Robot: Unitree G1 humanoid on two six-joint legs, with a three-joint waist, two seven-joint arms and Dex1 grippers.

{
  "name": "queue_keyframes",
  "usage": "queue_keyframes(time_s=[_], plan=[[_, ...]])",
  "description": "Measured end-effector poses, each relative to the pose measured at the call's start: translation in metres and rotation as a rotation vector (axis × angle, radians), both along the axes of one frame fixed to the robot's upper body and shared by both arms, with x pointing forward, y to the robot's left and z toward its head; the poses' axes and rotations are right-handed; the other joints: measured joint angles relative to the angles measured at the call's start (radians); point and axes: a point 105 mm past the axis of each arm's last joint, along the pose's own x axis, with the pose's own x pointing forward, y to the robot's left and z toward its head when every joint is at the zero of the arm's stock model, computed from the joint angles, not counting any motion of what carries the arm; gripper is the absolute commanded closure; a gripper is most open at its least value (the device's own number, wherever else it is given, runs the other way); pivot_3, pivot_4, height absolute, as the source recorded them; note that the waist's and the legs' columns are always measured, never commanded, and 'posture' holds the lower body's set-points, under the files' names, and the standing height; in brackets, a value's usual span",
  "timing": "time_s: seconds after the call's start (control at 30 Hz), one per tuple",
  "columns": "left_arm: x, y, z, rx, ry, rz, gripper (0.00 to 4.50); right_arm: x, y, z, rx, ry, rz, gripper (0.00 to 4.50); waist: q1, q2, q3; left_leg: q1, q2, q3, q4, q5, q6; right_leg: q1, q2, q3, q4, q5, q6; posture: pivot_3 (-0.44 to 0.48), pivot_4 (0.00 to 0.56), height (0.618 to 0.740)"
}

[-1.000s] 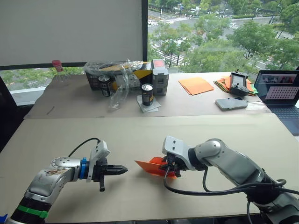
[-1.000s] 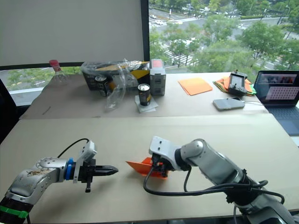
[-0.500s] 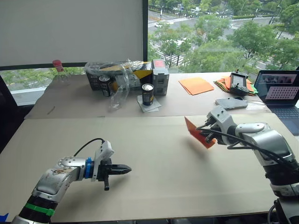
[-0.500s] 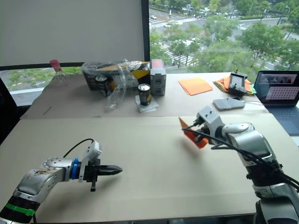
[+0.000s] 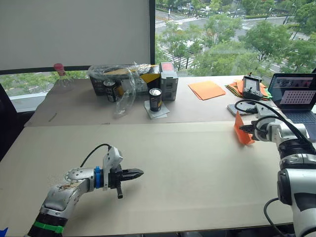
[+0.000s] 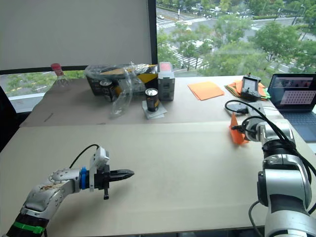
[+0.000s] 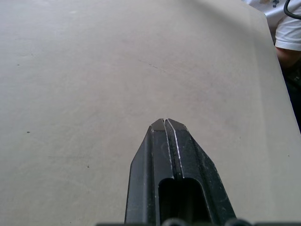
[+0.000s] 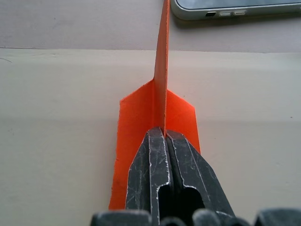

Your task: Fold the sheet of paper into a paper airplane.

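The bright orange paper airplane (image 5: 240, 131) is held up above the table at the right side, near the laptop. My right gripper (image 5: 248, 129) is shut on it; in the right wrist view the black fingers (image 8: 165, 160) pinch the airplane's (image 8: 155, 113) centre fold, with its wings spread to either side. My left gripper (image 5: 138, 173) hovers low over the bare table at the front left, shut with nothing in it. The left wrist view shows its fingers (image 7: 165, 141) pressed together over the plain tabletop.
At the back stand a black can (image 5: 156, 99), a grey box (image 5: 169, 81), crumpled plastic wrap (image 5: 123, 84) and a bottle (image 5: 60, 71). A paler orange sheet (image 5: 207, 90), a paper pile with a device on it (image 5: 251, 88), a phone (image 8: 235, 7) and a laptop (image 5: 296, 96) lie at the back right.
My right gripper has carried the airplane from the table's front centre up and out to the far right. The left gripper has crept slightly rightward, still shut.
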Motion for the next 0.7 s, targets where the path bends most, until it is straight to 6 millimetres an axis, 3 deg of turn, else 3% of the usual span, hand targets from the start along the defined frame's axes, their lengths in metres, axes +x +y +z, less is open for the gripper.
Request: queue_keyframes(time_s=[0.2,0.4,0.5,0.63,0.7], plan=[[0.003,-0.004,0.019,-0.084,-0.103,0.011,4.50,0.000,-0.003,-0.002,0.022,-0.005,-0.010,4.48,0.000,0.000,0.000,0.001,0.000,0.000,0.001,0.000,0.000,0.001,0.000,0.000,0.001,0.000,0.000,0.000,0.150,0.740],[0.005,-0.006,0.026,-0.100,-0.138,0.004,4.50,-0.001,-0.003,-0.005,0.018,0.002,0.015,2.50,-0.002,0.001,0.000,0.000,0.000,0.000,0.001,0.000,0.000,0.001,0.000,0.000,0.001,0.000,0.000,0.000,0.150,0.740],[0.004,-0.006,0.027,-0.101,-0.142,-0.009,4.50,-0.001,-0.004,0.003,0.008,-0.014,0.031,1.49,-0.004,0.001,0.000,0.000,0.000,0.000,0.001,0.000,0.000,0.001,0.000,0.000,0.001,0.000,0.000,0.000,0.150,0.740],[0.002,-0.006,0.028,-0.119,-0.101,-0.032,4.50,-0.003,-0.002,0.047,-0.008,-0.090,0.100,0.05,-0.006,0.008,0.004,-0.001,0.000,0.000,0.002,0.000,0.000,0.000,0.000,0.000,0.001,0.000,0.001,0.000,0.150,0.740],[0.002,-0.007,0.029,-0.124,-0.073,-0.040,4.50,-0.008,0.006,0.073,-0.016,-0.143,0.161,0.02,-0.004,0.008,0.005,0.000,0.000,-0.001,0.002,-0.001,0.001,0.000,0.002,-0.001,0.001,0.000,0.001,0.000,0.150,0.740]])
